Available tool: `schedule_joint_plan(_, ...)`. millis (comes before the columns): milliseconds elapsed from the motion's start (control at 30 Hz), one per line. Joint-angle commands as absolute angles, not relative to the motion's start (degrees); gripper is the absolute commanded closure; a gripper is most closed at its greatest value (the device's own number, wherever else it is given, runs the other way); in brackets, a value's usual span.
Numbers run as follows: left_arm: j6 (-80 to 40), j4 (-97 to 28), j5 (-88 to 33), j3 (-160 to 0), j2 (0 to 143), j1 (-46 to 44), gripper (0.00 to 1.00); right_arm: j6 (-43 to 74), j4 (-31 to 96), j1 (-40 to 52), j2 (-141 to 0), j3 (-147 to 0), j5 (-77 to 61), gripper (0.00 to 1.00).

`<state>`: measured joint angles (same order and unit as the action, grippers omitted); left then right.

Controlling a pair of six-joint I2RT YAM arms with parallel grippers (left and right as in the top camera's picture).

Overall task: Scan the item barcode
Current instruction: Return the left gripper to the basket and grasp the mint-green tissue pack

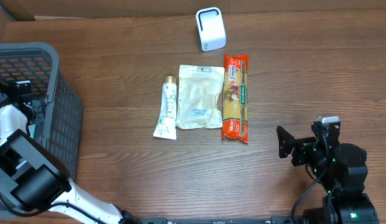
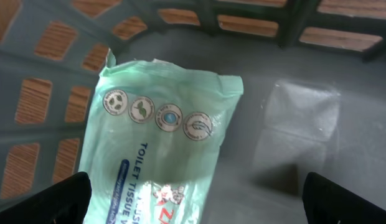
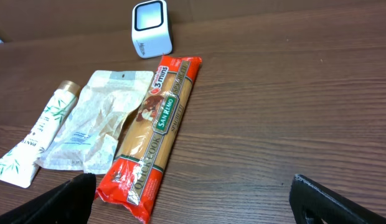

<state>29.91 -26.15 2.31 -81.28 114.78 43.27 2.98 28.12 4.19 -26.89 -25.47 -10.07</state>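
A pale green pack of toilet tissue wipes (image 2: 159, 143) lies flat on the floor of the grey plastic basket (image 2: 317, 87). My left gripper (image 2: 196, 202) hangs open just above it, one finger on each side of the pack's lower part, nothing held. The white barcode scanner (image 1: 210, 28) stands at the back middle of the table. My right gripper (image 1: 292, 146) is open and empty near the front right, pointing left toward a red pasta packet (image 3: 159, 124).
The basket (image 1: 56, 99) fills the table's left side. In the middle lie a white tube (image 1: 167, 109), a clear plastic bag (image 1: 199, 96) and the pasta packet (image 1: 236, 96), side by side. Bare wood lies between the pasta and my right gripper.
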Motion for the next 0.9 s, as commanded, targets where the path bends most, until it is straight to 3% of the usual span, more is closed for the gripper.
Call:
schedule_joint_plan(0,30.94,-25.17,1.67,-81.17,115.44,44.64,0.0,3.03,27.81,4.49,-26.76,-25.1,-9.91,0.0)
schedule_joint_plan(533,33.15,-22.68,0.21,-81.14,121.47,47.18,0.02,3.03,27.81,4.49,-26.76,-25.1,-9.93,0.0)
schedule_joint_plan(633,30.5,-23.16,0.23,-81.14,122.85,47.18,0.08,3.03,27.81,4.49,-26.76,-25.1,-9.91,0.0)
schedule_joint_plan(867,24.45,-26.17,0.12,-81.14,123.17,47.18,0.55,3.03,27.81,4.49,-26.76,-25.1,-9.91,0.0)
